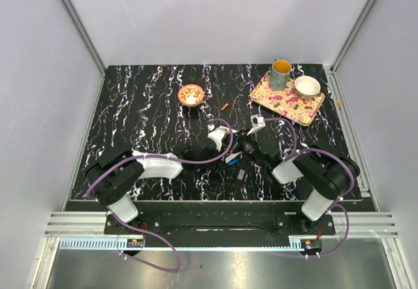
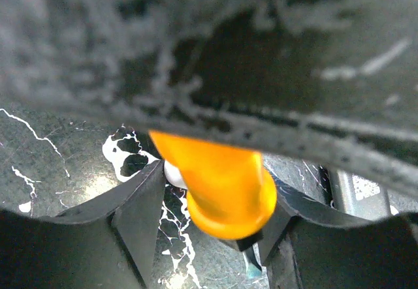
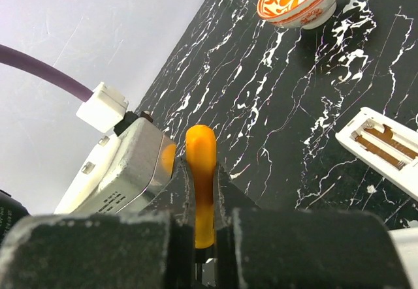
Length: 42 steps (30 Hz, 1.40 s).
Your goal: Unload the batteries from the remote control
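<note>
Tool, orange-handled: held upright above the desk, the right gripper closed tight on its sides.

Left gripper: fingers apart with an orange cylinder between them, very close to the lens and blurred. It is probably the same tool. I cannot tell whether the fingers press on it or only flank it. It reads as a handover or a regrip.

Remote control: lies on the desk to the right of the right gripper, cover off. The visible slots show bare metal strips and nothing orange.

Small orange piece: loose on the desk near the orange bowl, likely a battery already removed.

Judgement: unloading is mostly done. The held tool is not yet set down. Part of the compartment is cut off at the frame edge, so it is unchecked.
</note>
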Available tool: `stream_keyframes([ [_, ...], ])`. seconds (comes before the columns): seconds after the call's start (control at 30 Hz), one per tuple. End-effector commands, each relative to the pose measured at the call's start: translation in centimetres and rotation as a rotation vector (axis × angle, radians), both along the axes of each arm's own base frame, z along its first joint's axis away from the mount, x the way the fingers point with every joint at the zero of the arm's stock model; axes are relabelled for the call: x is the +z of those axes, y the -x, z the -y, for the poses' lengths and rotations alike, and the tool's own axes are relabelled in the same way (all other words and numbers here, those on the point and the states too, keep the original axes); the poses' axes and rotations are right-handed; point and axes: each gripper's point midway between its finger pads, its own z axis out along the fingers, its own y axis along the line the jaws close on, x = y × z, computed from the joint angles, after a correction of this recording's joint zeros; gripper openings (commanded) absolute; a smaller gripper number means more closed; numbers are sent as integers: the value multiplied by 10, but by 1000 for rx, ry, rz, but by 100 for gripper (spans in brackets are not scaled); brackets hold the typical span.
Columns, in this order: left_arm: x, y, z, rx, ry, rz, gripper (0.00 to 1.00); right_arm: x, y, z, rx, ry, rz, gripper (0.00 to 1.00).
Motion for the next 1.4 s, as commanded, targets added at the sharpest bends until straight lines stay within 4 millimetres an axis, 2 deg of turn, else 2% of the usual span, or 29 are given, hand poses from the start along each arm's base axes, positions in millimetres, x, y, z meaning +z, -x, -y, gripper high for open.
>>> stream_keyframes([
  [0.0, -58, 45, -39, -20, -170, -217, 0, 23, 5, -5, 34, -71, 45, 0],
  [0.23, -47, 43, -42, -10, -163, -192, 1, 28, -9, 16, -103, 15, 80, 0],
  [0.27, -46, 42, -44, -2, -166, -182, 7, 38, -11, 19, -121, 19, 107, 0],
  [0.3, -44, 42, -46, 0, -166, -177, 12, 35, -13, 23, -141, 46, 99, 0],
  [0.33, -38, 39, -45, 9, -155, -158, 29, 38, -15, 23, -148, 57, 109, 0],
  [0.37, -36, 39, -47, 13, -155, -153, 36, 45, -16, 26, -158, 71, 131, 0],
  [0.4, -35, 39, -48, 12, -154, -148, 41, 41, -17, 27, -164, 99, 122, 0],
  [0.47, -28, 39, -45, 2, -133, -133, 54, 47, -19, 30, -181, 116, 140, 0],
  [0.57, -17, 38, -41, -9, -89, -120, 60, 46, -23, 32, -198, 147, 145, 0],
  [0.63, -12, 37, -41, -11, -72, -116, 68, 39, -25, 33, -204, 179, 129, 0],
  [0.67, -10, 39, -40, -18, -64, -115, 73, 37, -26, 32, -204, 185, 128, 0],
  [0.73, 1, 39, -36, -35, -25, -98, 92, 34, -27, 33, -207, 190, 125, 0],
  [0.8, 8, 40, -33, -58, 9, -89, 99, 31, -28, 31, -201, 194, 123, 0],
  [0.9, 26, 40, -30, -69, 75, -74, 99, 28, -29, 32, -210, 197, 118, 0],
  [0.93, 39, 41, -28, -80, 121, -62, 99, 25, -29, 33, -214, 203, 116, 0],
  [1.0, 48, 38, -32, -68, 172, -54, 99, 22, -31, 36, -230, 219, 113, 0],
  [1.03, 63, 39, -32, -80, 218, -36, 99, 20, -31, 37, -235, 227, 111, 0],
  [1.1, 74, 36, -37, -70, 266, -21, 98, 16, -33, 41, -251, 245, 108, 0],
  [1.13, 89, 39, -36, -95, 314, -6, 98, 15, -33, 42, -255, 252, 111, 0],
  [1.2, 100, 37, -41, -86, 361, 8, 96, 11, -34, 43, -264, 260, 110, 0],
  [1.23, 114, 40, -41, -105, 400, 27, 95, 10, -34, 43, -266, 263, 107, 0],
  [1.37, 138, 42, -46, -119, 466, 54, 94, -1, -40, 45, -293, 291, 88, 0],
])
